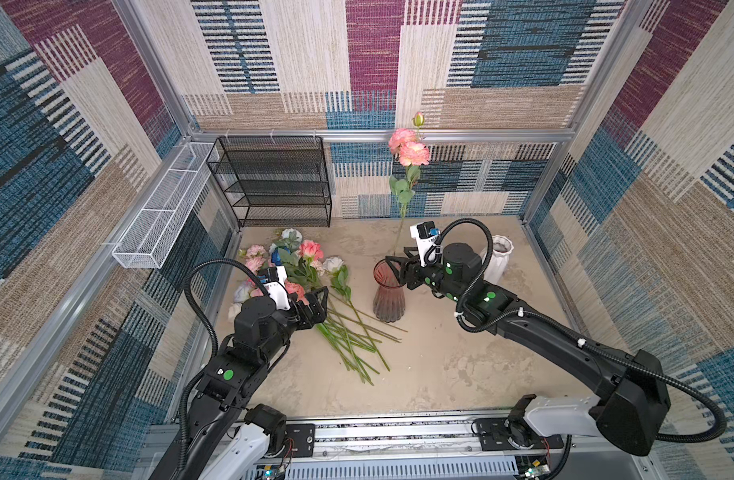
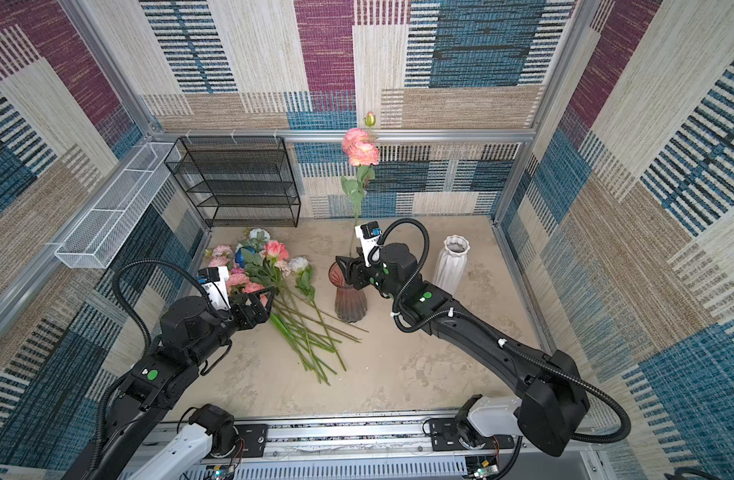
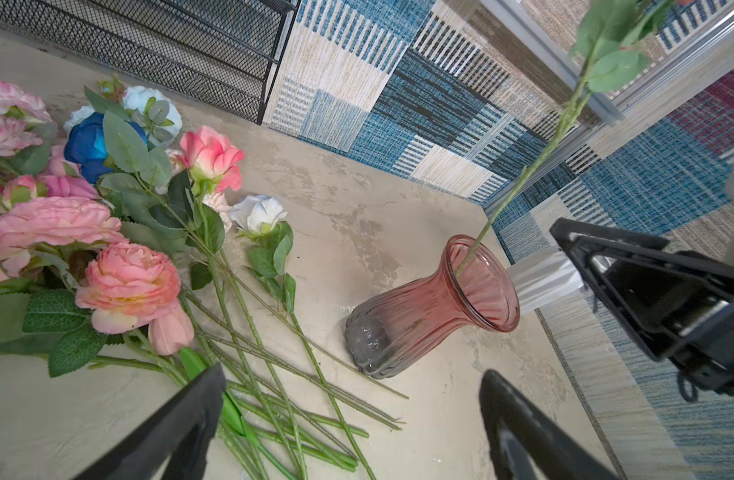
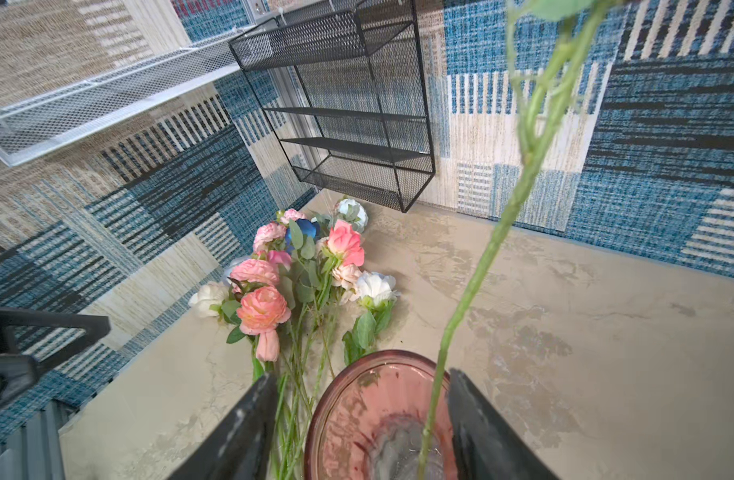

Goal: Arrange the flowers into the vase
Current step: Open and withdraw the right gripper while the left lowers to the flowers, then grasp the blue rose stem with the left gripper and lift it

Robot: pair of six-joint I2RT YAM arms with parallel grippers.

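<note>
Right wrist, stem (image 4: 470,291) in vase (image 4: 343,399)

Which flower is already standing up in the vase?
The tall one with two peach-pink blooms and a bud stands in the pink glass vase. The other flowers lie heaped on the table.

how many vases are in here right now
2: a pink glass vase mid-scene with one tall flower standing in it, and a white ribbed vase to its right, farther back.
</note>
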